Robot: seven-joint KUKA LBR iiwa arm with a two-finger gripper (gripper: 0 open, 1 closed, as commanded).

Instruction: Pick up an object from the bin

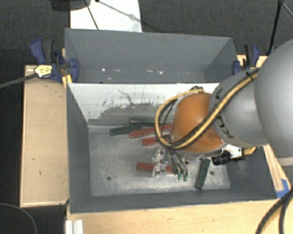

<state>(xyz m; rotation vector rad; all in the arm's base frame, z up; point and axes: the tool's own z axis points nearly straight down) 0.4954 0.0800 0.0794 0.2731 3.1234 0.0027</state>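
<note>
Bin (79,145): grey metal, floor scuffed, a few loose sticks on it
Arm (278,96): comes in from the right, large and grey, covering the bin's right side
Cover (193,123): orange, at the wrist, with yellow and black cables (161,123) looped round it
Claw (163,168): low over the floor, front of centre, under the cover; whether it is wide or narrow cannot be told
Red stick (145,167): lies flat on the floor towards the front, its right end at the claw, the left end sticking out free; whether it is gripped cannot be told
Green stick (201,173): dark, tilted, just right of the claw, near the front wall
Green bit (183,176): small, between claw and green stick
Back sticks (136,131): two dark green and two red ones, lying close together nearer the back wall, apart from the claw
</note>
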